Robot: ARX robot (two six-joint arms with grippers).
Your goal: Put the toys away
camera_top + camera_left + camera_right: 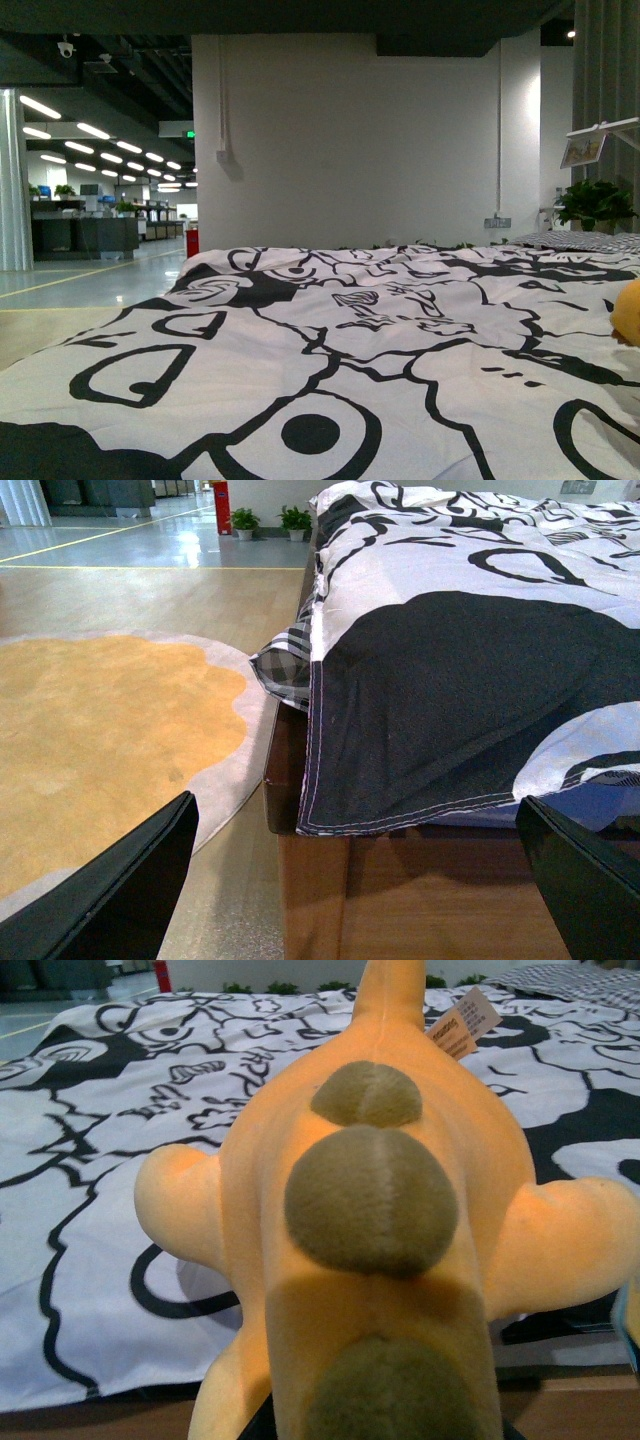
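Orange plush fills the right wrist view: the toy (370,1210) lies belly-down on the patterned quilt (90,1260) near the edge of the bed (310,900), with a paper tag (462,1022) at its far end. The right gripper is hidden behind the toy, so I cannot tell its state. The left gripper (357,802) hangs spread wide and empty by the bed corner. A shallow pinch could slip off the soft fur or nudge the toy overboard.

The left gripper (355,802) hangs with jaws spread wide, holding nothing.
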